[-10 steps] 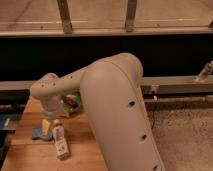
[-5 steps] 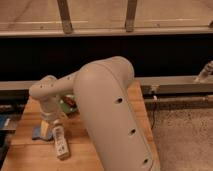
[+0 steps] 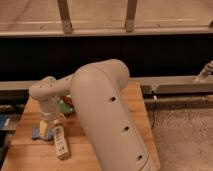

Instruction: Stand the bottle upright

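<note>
Much of the wooden tabletop (image 3: 27,156) is hidden by the bulky cream robot arm (image 3: 107,117). The pincer (image 3: 47,125) is held low near the left edge; its jaws are apart. Just beside it, the slim pale-labelled plastic bottle (image 3: 61,143) is laid flat, bare wood and a blue cloth lying around it.

Lab-like workspace, wooden table (image 3: 139,106), metal rails (image 3: 170,31)

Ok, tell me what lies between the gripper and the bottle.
Camera view: a blue cloth on the wooden table between the gripper, hanging just above it, and the lying bottle.
</note>
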Motion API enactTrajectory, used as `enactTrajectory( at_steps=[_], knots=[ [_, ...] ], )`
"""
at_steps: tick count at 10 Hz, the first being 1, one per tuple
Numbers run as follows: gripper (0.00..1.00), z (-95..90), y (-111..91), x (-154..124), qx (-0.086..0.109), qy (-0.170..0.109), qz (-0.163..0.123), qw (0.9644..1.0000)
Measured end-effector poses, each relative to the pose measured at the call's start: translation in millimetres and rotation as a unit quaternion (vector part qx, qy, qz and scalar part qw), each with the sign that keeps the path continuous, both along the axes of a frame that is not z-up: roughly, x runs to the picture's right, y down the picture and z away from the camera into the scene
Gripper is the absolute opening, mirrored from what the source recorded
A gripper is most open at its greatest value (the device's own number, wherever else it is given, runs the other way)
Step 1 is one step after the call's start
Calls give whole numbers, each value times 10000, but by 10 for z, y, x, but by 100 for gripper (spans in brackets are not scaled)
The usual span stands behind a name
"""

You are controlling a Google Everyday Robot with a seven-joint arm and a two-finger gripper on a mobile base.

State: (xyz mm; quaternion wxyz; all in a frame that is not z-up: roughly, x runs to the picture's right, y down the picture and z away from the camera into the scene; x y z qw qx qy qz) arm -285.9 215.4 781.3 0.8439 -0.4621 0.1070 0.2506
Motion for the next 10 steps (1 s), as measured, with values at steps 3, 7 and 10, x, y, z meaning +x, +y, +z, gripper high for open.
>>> enactTrajectory(
  at_steps=[3,7,10],
  knots=[
    [80,75,12,-84,-53,-22,12,10000],
    [80,172,27,-128,-89,13,22,10000],
    [80,229,-40,-176,-9,84,20,10000]
  ],
)
